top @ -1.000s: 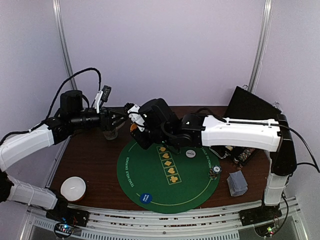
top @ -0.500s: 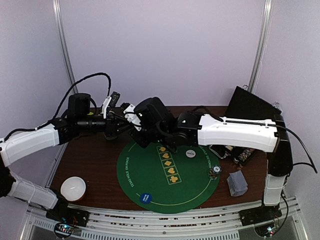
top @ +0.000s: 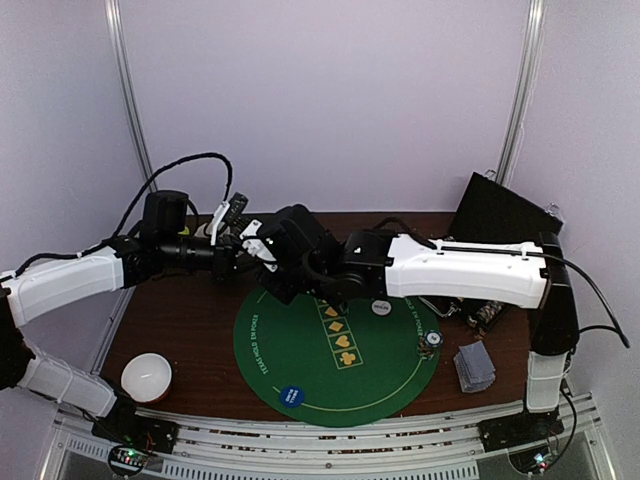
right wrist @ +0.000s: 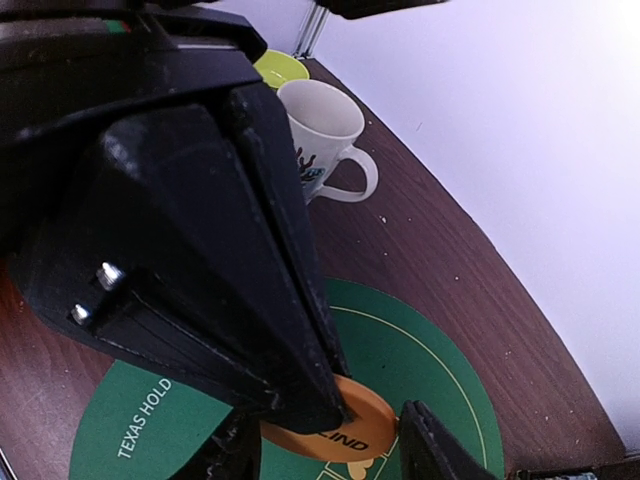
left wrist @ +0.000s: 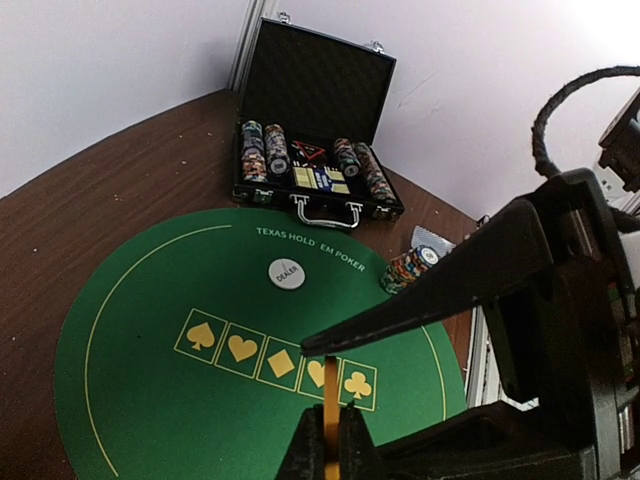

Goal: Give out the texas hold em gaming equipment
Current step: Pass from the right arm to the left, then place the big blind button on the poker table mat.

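The top view hides it, up over the round green felt poker mat (top: 300, 350). Your right wrist view shows the orange round plastic button disc (right wrist: 325, 428) gripped between your right fingers (right wrist: 425, 445), with your left fingers (left wrist: 302, 455) clenched on its edge.

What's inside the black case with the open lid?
Rows of striped poker chips lie in the black case, with small yellowish pieces between them. The floor under them is covered.

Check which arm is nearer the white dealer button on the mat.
Right. The right arm reaches across just behind the dealer button; the left arm is off the mat, far to the button's left.
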